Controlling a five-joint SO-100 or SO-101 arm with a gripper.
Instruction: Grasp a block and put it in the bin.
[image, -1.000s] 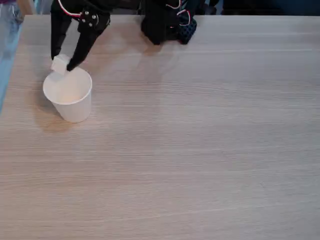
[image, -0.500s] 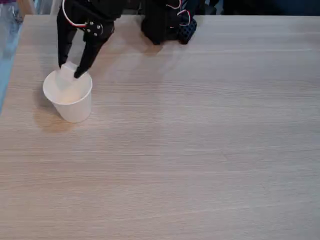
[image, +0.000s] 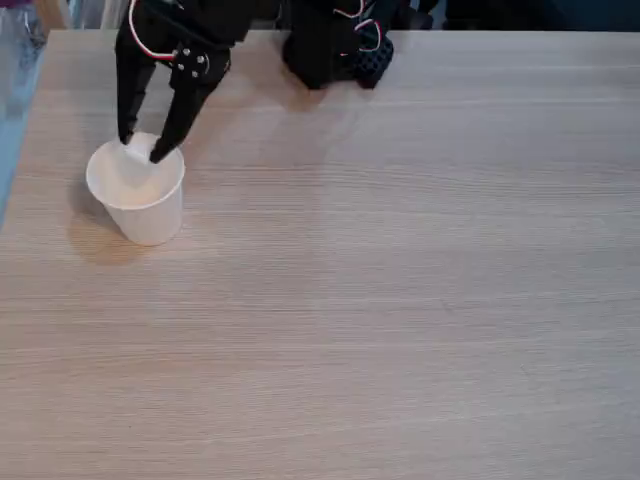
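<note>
**Pincer poised over the paper cup**

Pale wood-grain worktop (image: 400, 300) stretches across nearly the whole fixed view, bare apart from the gear gathered along its far edge. At the far left stands the bin (image: 137, 195), a white tapered paper cup sitting upright with its round rim facing the camera and a soft shadow falling to its left on the wood.

Over the cup's far rim hangs the black pincer (image: 141, 147), pointing downward from the arm (image: 190, 25) that reaches in from the top edge. Its two dark fingers are spread apart, their tips just above or at the back part of the rim; I cannot tell whether they touch it. Between the tips shows the white block. The block is hard to pick out, white against the white inside of the cup.

Red and white wires loop along the arm near the pincer's joint. Further right on the far edge sits the arm's black base (image: 330, 45), well apart from the cup.
</note>
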